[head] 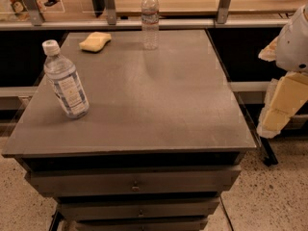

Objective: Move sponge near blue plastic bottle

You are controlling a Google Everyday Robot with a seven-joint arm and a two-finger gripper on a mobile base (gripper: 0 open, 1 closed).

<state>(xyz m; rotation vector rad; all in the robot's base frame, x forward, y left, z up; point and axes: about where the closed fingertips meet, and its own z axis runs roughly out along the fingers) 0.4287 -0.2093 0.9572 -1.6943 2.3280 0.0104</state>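
The pale-yellow sponge [95, 41] lies on the grey table top [154, 95] at its far left. The blue plastic bottle [66, 81], clear with a white cap and a blue-and-white label, stands near the table's left edge, closer to the camera than the sponge and well apart from it. My gripper [281, 105] hangs at the right edge of the view, beyond the table's right side, far from both the sponge and the bottle. It holds nothing that I can see.
A slimmer clear bottle [150, 20] with a pale label stands at the table's far edge, right of the sponge. A metal rail and shelf [168, 23] run behind the table. Drawers [134, 184] sit under the table top.
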